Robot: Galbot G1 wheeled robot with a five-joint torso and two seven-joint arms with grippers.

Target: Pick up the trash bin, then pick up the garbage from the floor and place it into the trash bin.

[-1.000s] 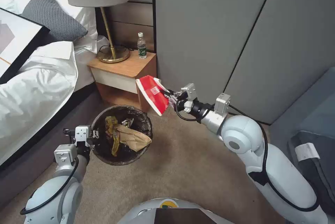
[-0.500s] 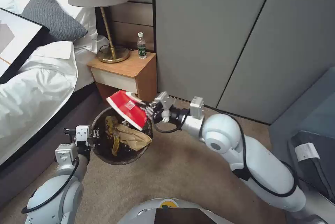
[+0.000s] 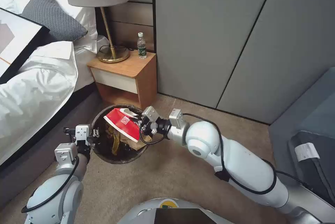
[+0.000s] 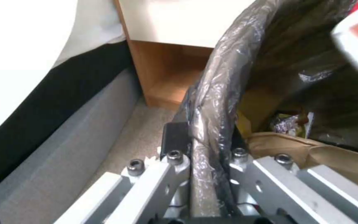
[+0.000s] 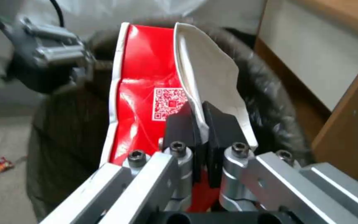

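Currently the right tool pinches the crushed red-and-white cup over the trash bin, at its 2 o'clock rim; release only once fully inside. Left tool clamps the bagged rim at 9 o'clock, bin beside the bed.

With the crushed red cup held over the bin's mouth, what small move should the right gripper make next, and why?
Probably open the right gripper and let go. It is shut on the crushed red cup, which hangs over the trash bin mouth above the litter inside, while the left gripper clamps the bin's rim, so the cup should drop in.
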